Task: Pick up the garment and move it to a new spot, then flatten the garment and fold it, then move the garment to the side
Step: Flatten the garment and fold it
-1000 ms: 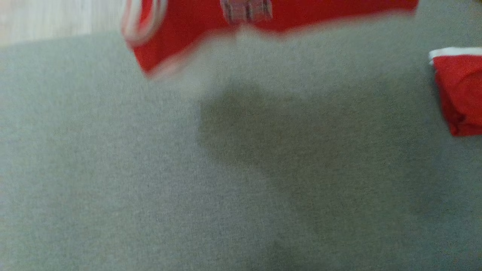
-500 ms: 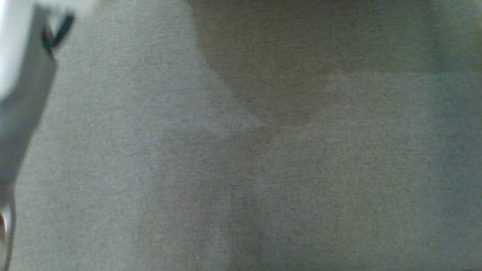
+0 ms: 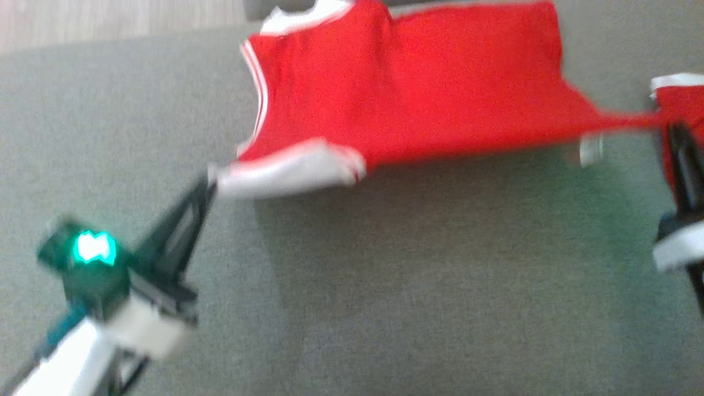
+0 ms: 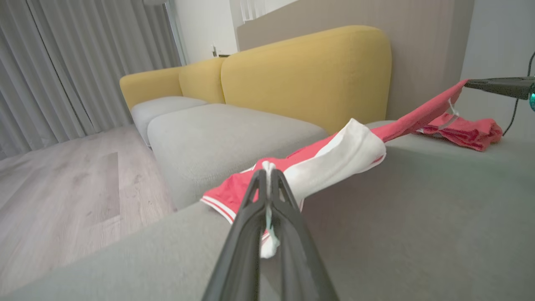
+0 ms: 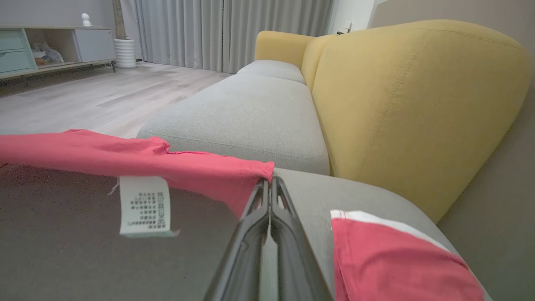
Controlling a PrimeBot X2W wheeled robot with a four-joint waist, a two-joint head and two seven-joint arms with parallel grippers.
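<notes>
The garment (image 3: 418, 93) is a red top with white sleeves, stretched in the air over the grey sofa seat (image 3: 385, 302) between both grippers. My left gripper (image 3: 209, 181) is shut on one white sleeve; in the left wrist view the white fabric (image 4: 334, 159) is pinched between the closed fingers of the left gripper (image 4: 267, 171). At the far right, my right gripper (image 3: 668, 129) is shut on a red hem corner. The right wrist view shows the right gripper (image 5: 269, 179) clamping the red cloth (image 5: 125, 154), with a white care label (image 5: 144, 205) hanging below.
A second red garment (image 3: 682, 93) lies bunched on the seat at the right, close by the right gripper. A yellow backrest (image 5: 409, 104) stands behind the seat, with another grey cushion (image 5: 250, 117) beyond. Wooden floor (image 4: 62, 188) lies past the seat edge.
The head camera has swung, with blur in between. The garment showed only at the top edge a second ago; now it hangs spread between both grippers.
</notes>
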